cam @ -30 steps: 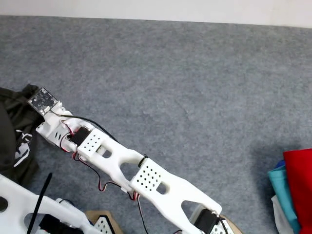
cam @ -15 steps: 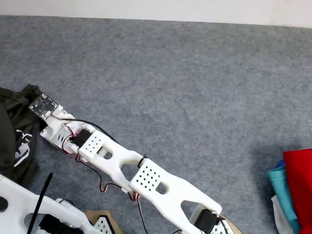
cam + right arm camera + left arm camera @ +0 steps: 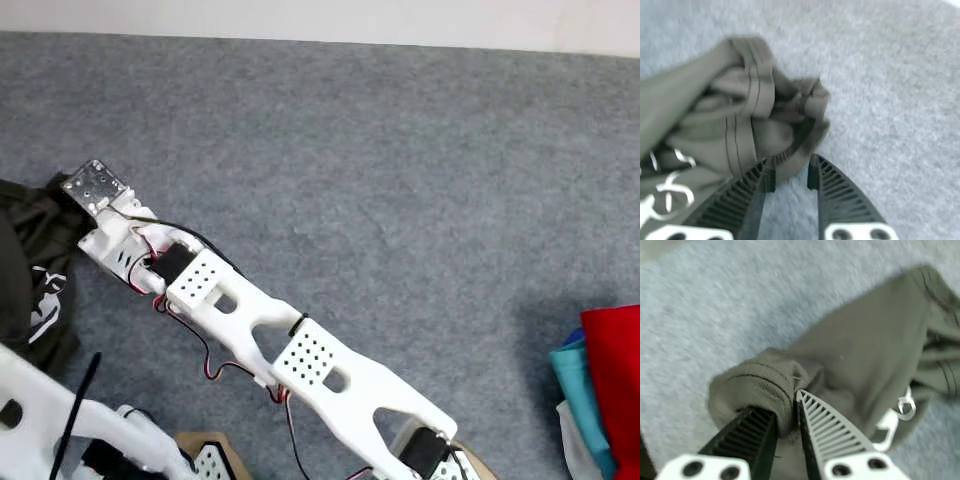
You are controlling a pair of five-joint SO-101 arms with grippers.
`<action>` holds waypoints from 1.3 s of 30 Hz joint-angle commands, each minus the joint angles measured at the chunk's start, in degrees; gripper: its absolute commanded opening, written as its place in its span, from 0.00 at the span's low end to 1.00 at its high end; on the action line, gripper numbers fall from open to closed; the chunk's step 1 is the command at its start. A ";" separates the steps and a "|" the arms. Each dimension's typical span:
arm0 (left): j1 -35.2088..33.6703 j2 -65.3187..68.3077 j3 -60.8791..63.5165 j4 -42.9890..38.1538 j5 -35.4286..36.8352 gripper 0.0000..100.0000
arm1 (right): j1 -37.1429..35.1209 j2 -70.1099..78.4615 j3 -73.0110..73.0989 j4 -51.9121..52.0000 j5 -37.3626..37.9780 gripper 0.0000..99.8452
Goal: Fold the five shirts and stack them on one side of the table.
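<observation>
- Over at the left edge of the grey surface (image 3: 400, 180): a dark olive shirt (image 3: 30, 260), rumpled, with a white print showing.
- Closed tight on a rolled fold of that shirt (image 3: 865, 355): the left gripper (image 3: 786, 412), with cloth squeezed between its black finger and its white one and the rest of the garment spreading away beyond the tips.
- Parted a little, with bare grey showing between the fingers and nothing held: the right gripper (image 3: 791, 170), with the bunched, stitched edge of the shirt (image 3: 715, 125) lying just ahead of the tips, touching them or very nearly so.
- Seen from above, stretched from the near right side across to the shirt's far corner: the long white right arm (image 3: 300, 355), wrist poised right over the edge of the cloth.
- Low at the near left, just beside the shirt: part of the white left arm (image 3: 60, 425).
- Well apart from all this, at the right edge of the surface: a pile of clothes (image 3: 600, 390), red uppermost, teal and white showing at its side.
</observation>
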 commanded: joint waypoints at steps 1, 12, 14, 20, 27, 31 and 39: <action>5.93 0.04 2.15 -2.73 0.62 0.01 | 0.92 -1.63 1.54 -2.59 -1.49 0.12; 45.32 -0.48 -9.27 7.21 10.55 0.01 | 12.44 -1.63 -3.82 7.69 -1.85 0.05; 54.64 -0.48 -14.11 12.57 12.22 0.01 | 13.41 -1.63 -3.91 10.15 -1.85 0.05; 84.00 -0.40 -31.96 24.18 14.51 0.01 | 16.04 -1.63 -3.91 12.88 -1.85 0.05; 117.67 -0.22 -44.00 26.29 -0.09 0.01 | 19.47 -1.63 -3.91 12.88 -1.85 0.05; 119.96 -0.40 -49.10 32.44 -0.26 0.01 | 20.00 -1.63 -3.91 12.88 -1.85 0.05; 69.58 -0.04 -51.03 33.85 -0.35 0.01 | 20.00 -1.63 -3.91 12.88 -1.85 0.05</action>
